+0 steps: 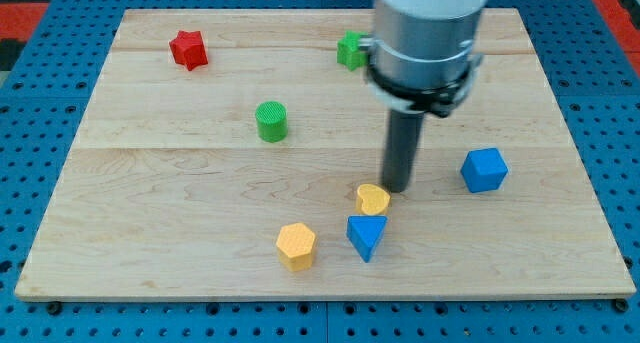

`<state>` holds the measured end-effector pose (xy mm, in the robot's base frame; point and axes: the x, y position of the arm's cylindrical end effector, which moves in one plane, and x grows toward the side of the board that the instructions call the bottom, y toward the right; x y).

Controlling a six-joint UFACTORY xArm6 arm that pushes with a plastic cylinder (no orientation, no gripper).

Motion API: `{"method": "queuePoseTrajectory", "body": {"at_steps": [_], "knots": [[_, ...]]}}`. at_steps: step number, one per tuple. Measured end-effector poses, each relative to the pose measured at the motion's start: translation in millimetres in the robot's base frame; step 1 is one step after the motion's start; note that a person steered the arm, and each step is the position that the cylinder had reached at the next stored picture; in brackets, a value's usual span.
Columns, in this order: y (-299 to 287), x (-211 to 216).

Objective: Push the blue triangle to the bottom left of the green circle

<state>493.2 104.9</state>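
The blue triangle point(367, 235) lies near the view's bottom, right of centre. The green circle point(271, 121) stands up and to the left of it, well apart. My tip point(397, 189) rests on the board just above and right of a yellow heart-shaped block point(373, 199), which sits directly above the blue triangle and close to it. The tip is a short way above and right of the triangle and not touching it.
A yellow hexagon point(296, 246) lies left of the blue triangle. A blue cube-like block point(485, 170) is at the right. A red star point(188, 49) is at top left. A green block point(351, 50) at top centre is partly hidden by the arm.
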Motion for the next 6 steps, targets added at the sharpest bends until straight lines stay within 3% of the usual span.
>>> {"method": "queuePoseTrajectory", "body": {"at_steps": [1,2,4,5,6], "knots": [[81.6,37.6],[71.6,76.5],[-41.3,87.2],[-83.1,70.1],[-126.2,19.4]]}}
